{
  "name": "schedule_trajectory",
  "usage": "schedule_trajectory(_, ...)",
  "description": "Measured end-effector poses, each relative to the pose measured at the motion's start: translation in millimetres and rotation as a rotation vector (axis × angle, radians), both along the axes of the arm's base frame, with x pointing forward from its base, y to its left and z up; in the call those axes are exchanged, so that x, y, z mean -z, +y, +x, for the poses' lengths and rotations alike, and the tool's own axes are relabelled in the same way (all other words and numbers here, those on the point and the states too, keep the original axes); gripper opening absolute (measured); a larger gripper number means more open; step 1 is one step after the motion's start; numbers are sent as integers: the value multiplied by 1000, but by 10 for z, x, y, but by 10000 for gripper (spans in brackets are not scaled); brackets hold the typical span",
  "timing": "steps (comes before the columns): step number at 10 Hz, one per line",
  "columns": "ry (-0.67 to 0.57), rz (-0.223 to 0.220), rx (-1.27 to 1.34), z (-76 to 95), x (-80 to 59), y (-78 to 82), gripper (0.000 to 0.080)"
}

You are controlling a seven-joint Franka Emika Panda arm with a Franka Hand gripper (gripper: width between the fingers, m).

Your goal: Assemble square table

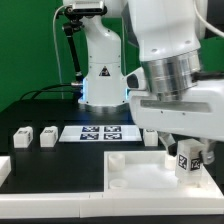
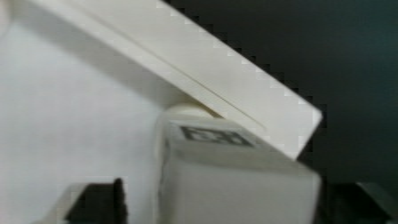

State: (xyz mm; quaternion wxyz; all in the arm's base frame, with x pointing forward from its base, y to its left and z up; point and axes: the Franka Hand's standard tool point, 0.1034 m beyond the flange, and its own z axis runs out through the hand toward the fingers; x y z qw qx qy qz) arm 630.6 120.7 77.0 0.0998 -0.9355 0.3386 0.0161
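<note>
Black tabletop [image 1: 40, 110] carries the large white plastic square slab [image 1: 70, 185] along its near edge, where a small white tagged peg leg [image 1: 188, 160] stands upright directly beneath the two-finger gripper [image 1: 187, 150], fingers [image 2: 98, 200] straddling it, clamped or not I cannot tell.

The tabletop [image 1: 40, 112] was black. The marker board [image 1: 100, 132] lay flat near its middle, in front of the robot base [image 1: 100, 85]. To the exterior view's left of the board, a leg [image 1: 47, 136] and a second leg [image 1: 22, 138] lay side by side, apart. The slab [image 1: 70, 185] lay nearest the camera. A rail [image 1: 4, 168] lay at the exterior view's left edge, partly cut off.
</note>
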Motion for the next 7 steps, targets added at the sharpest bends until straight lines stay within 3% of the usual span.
schedule_trajectory(4,-52,-16,-329,-13,3,10,646)
schedule_trajectory(7,-123,-79,-753,3,-9,-20,649)
